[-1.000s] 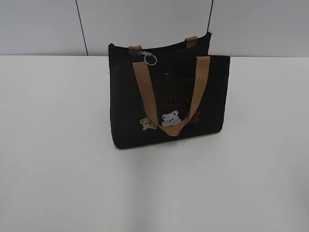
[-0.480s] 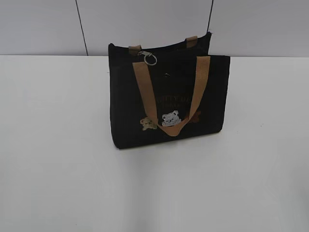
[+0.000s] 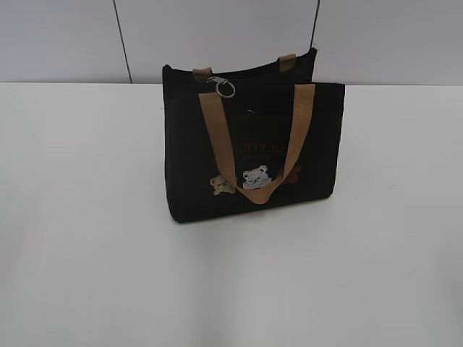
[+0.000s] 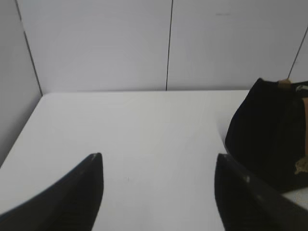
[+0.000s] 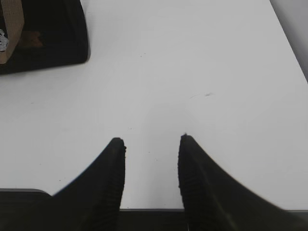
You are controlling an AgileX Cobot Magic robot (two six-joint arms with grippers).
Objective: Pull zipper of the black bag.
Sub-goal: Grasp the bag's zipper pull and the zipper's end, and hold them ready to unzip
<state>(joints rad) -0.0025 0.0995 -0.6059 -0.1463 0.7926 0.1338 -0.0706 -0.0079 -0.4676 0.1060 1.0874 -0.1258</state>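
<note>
The black bag [image 3: 253, 148] stands upright on the white table [image 3: 87, 238], with tan handles and three small bear patches on its face. The zipper [image 3: 226, 88], a silver ring on a short clasp, hangs at the left end of the top seam. Neither gripper shows in the exterior view. In the left wrist view my left gripper [image 4: 158, 166] is open and empty above bare table, with the bag [image 4: 269, 139] at its right. In the right wrist view my right gripper [image 5: 151, 144] is open and empty near the table's front edge, with a corner of the bag [image 5: 53, 33] far to its upper left.
A grey panelled wall [image 3: 217, 36] rises behind the table. The table's left edge [image 4: 21, 130] meets a side wall in the left wrist view. The table's right edge [image 5: 288, 43] shows in the right wrist view.
</note>
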